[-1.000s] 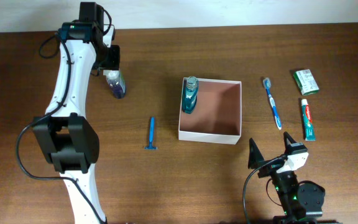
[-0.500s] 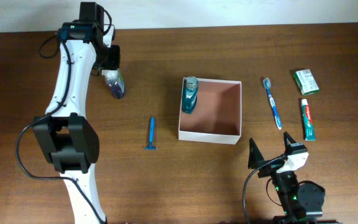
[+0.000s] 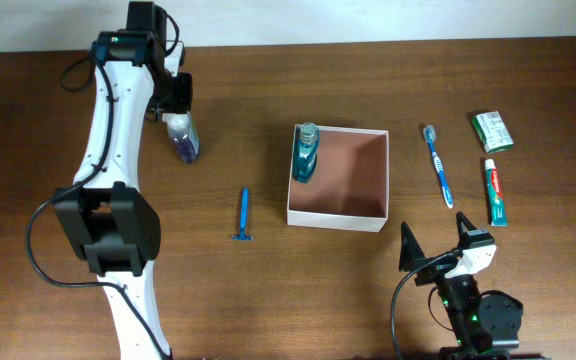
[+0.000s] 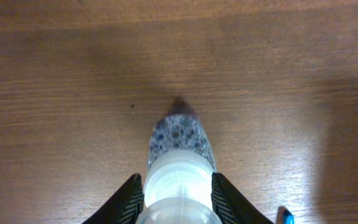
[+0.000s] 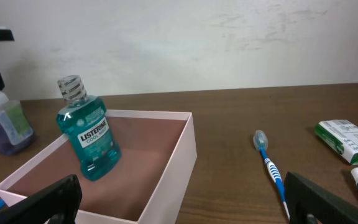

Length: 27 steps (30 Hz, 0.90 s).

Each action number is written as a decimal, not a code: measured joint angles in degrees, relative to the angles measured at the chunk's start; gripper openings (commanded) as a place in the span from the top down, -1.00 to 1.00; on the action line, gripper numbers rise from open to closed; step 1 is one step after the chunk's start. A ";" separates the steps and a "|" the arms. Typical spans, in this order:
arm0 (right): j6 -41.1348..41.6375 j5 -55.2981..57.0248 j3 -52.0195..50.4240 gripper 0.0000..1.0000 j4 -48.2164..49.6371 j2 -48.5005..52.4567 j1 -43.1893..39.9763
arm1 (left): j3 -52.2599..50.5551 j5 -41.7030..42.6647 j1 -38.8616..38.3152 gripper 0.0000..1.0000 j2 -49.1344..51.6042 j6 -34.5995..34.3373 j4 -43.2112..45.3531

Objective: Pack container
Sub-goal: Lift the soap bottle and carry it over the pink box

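Square shallow white cardboard container, pinkish-brown inside, mid-table, with an upright teal mouthwash bottle in its far-left corner. Left gripper grasps clear purple-liquid bottle well left; right gripper released. Blue razor lies left of the container, blue toothbrush right.

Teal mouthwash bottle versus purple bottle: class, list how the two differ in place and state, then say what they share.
The teal mouthwash bottle stands inside the container, in a corner; the purple bottle is outside it, on the table. Nothing touches the teal mouthwash bottle; the left gripper clamps the purple bottle at its top. One holds teal liquid, the other purple. Both are small bottles of coloured liquid.
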 measured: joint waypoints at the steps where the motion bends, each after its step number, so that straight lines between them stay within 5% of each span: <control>1: -0.04 0.00 0.00 -0.97 0.00 0.00 0.00 | 0.61 0.00 0.00 0.49 0.00 0.00 -0.39; 16: 0.00 0.00 0.00 -0.97 0.00 0.00 0.00 | 16.15 2.45 -1.33 0.51 0.09 -0.92 -8.02; 27: 0.00 0.00 0.00 -0.97 0.00 0.00 0.00 | 35.19 3.28 -11.02 0.50 0.09 -1.14 -11.43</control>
